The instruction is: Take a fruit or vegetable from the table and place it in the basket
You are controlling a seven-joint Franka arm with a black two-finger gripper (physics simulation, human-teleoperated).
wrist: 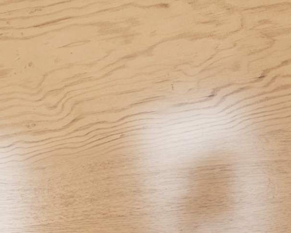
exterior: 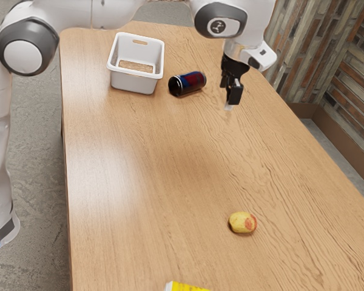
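Observation:
In the exterior view, the black gripper hangs above the far part of the table, to the right of the dark can. A yellow fruit or vegetable with a reddish patch lies on the table, well away from the gripper and nearer the exterior view's lower edge. The white basket stands upright at the table's far end, toward the exterior view's left. Bare wood of the table lies beneath my hand in the wrist view.
A dark can with red and blue markings lies on its side between the basket and the gripper. Part of a yellow and white object shows at the exterior view's lower edge. A brick wall rises beyond the table's right side.

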